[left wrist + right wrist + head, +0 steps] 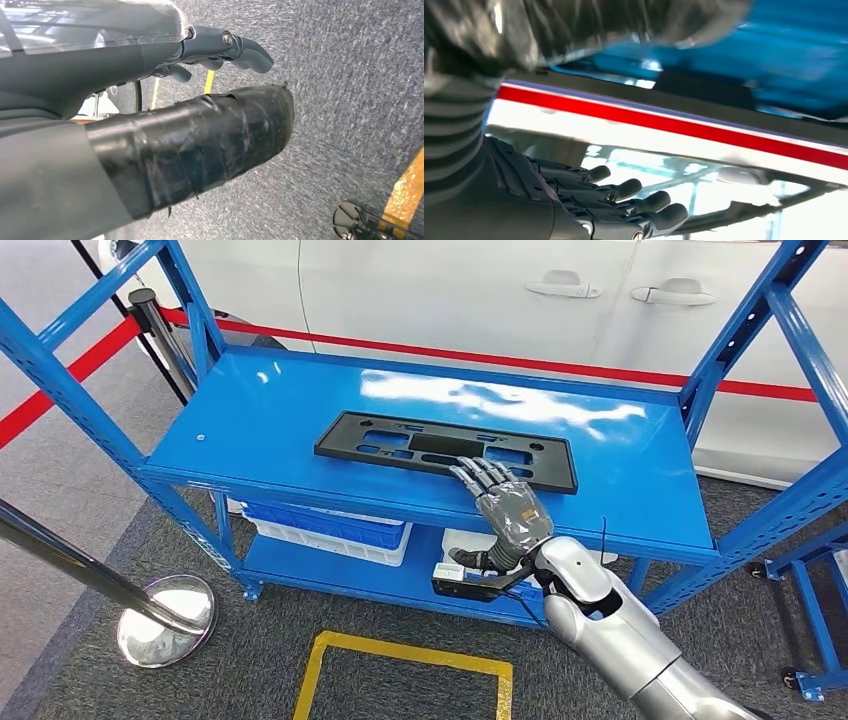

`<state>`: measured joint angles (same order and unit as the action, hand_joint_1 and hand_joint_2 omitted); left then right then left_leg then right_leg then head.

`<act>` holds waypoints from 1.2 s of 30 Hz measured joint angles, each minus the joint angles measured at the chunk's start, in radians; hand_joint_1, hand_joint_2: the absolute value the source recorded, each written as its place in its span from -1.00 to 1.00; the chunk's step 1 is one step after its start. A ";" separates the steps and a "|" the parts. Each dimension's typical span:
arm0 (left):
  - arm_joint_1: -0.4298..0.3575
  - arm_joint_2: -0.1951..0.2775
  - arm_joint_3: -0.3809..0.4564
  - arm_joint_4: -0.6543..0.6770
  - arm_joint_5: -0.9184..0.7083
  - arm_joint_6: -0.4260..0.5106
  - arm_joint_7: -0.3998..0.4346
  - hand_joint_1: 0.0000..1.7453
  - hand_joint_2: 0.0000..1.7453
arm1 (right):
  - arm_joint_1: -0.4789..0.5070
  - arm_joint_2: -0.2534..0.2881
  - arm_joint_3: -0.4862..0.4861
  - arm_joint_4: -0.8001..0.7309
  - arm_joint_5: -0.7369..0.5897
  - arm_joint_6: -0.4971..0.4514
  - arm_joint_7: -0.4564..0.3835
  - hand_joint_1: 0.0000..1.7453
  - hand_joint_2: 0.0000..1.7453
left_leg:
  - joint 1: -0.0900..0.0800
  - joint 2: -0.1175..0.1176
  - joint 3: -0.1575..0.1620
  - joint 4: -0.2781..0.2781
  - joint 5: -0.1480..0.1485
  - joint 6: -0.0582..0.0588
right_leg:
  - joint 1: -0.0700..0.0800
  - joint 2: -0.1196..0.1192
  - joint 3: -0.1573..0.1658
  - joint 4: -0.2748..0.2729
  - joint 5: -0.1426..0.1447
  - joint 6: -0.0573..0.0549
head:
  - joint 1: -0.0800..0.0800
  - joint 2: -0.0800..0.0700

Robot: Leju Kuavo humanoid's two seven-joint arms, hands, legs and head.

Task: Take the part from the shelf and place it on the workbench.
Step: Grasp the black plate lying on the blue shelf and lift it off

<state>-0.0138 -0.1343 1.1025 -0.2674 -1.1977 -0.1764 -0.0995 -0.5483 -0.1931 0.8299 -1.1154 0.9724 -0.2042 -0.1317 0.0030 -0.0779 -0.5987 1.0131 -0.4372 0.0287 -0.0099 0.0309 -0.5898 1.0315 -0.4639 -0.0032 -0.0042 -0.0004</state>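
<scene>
part [445, 450]: flat black frame with cutouts, lying on the top level of the blue shelf [260, 420], toward the front middle. my right hand [505, 505] is over its near edge, fingers [478, 475] straight and spread, tips above the frame, nothing gripped. my left hand [150, 100] hangs above grey carpet, fingers loosely bent, holding nothing. lower level: blue-and-white bin [330, 530]. white car [500, 290] behind the shelf.

A white car [480, 290] stands behind a red barrier tape [520, 365]; a chrome stanchion base [165, 620] rests on grey carpet [100, 680].
</scene>
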 joint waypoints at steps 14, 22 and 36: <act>-0.005 0.000 0.014 0.014 -0.005 0.013 0.013 -1.00 -1.00 | -0.098 0.110 -0.077 0.341 0.034 -0.121 0.058 -1.00 1.00 | -0.001 0.000 -0.001 0.003 0.000 -0.002 | -0.001 0.000 0.000 0.000 0.000 0.000 | 0.000 0.000; -0.004 -0.002 0.024 0.015 -0.005 0.014 0.014 -1.00 -1.00 | -0.099 0.125 -0.133 0.365 0.026 -0.141 0.066 -1.00 1.00 | -0.002 0.000 -0.002 0.003 0.000 -0.001 | -0.002 0.000 0.000 0.000 0.000 0.000 | 0.000 0.000; -0.005 -0.010 0.029 0.015 -0.006 0.006 0.010 -1.00 -1.00 | -0.100 0.128 -0.177 0.379 0.035 -0.146 0.064 -1.00 1.00 | 0.007 0.020 0.016 -0.024 0.010 0.025 | -0.009 -0.020 -0.106 0.222 -0.117 0.028 | 0.002 0.000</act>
<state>-0.0186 -0.1440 1.1318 -0.2522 -1.2037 -0.1709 -0.0896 -0.6486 -0.0650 0.6532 -0.7364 1.0070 -0.3497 -0.0675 0.0103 -0.0579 -0.5825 0.9894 -0.4275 0.0540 -0.0192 0.0110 -0.6955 1.2534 -0.5806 0.0252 -0.0020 -0.0004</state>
